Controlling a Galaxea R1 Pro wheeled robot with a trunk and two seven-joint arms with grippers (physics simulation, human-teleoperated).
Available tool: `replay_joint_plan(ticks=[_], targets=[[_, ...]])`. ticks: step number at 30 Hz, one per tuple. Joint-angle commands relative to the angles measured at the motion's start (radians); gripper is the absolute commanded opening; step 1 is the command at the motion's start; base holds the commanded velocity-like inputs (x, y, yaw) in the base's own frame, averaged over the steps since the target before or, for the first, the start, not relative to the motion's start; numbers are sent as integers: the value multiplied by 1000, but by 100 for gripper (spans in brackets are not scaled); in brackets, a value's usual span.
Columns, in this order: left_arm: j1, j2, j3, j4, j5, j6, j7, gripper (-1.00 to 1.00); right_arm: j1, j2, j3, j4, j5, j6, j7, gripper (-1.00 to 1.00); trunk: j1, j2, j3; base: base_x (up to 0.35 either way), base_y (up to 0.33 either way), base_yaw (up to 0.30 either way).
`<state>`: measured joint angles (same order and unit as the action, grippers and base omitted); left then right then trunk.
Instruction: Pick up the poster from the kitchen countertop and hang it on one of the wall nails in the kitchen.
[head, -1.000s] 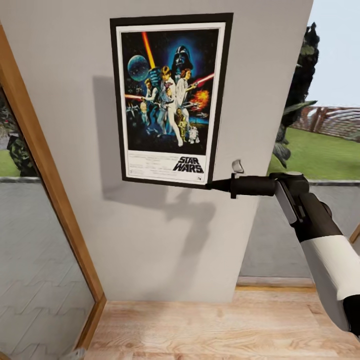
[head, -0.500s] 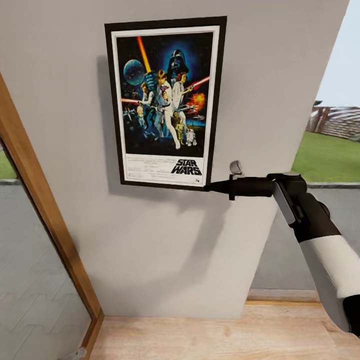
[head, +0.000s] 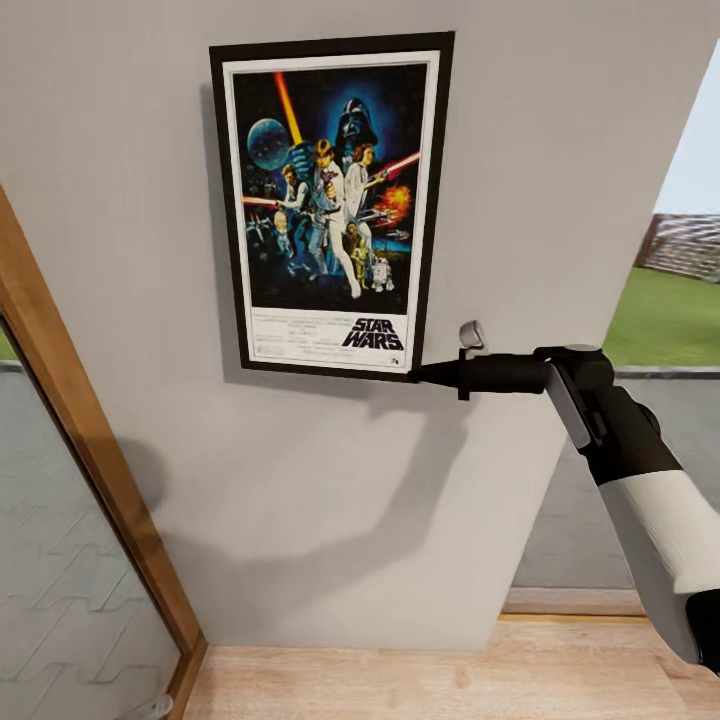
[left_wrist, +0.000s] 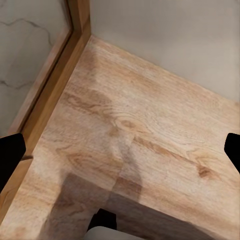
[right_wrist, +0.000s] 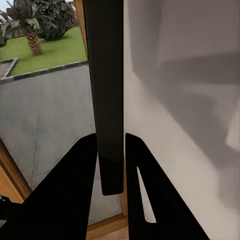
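Poster against wall, above floor

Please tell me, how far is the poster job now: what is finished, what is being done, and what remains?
Done: the upright black-framed Star Wars poster is off the countertop and up before the pale grey wall. In hand: the right gripper is shut on its lower corner; in the right wrist view the dark frame edge sits between the fingers. Left: seat it on a nail, which I cannot see, then release. The left gripper is open over the wooden floor.
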<state>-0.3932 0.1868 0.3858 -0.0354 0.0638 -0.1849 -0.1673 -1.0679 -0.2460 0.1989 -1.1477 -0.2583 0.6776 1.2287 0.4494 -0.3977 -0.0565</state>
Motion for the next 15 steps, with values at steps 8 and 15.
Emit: replay_joint_plan(ticks=[8,15], targets=[[-1,0,2,2,7,-2,-6,100,-1,-1,2,-31,-9,10,0,-100,1,-2,-2,1,0,0],[-1,0,2,2,7,-2,-6,100,-1,-1,1,-35,-9,11,0,-100,1,-2,-2,0,0,0]])
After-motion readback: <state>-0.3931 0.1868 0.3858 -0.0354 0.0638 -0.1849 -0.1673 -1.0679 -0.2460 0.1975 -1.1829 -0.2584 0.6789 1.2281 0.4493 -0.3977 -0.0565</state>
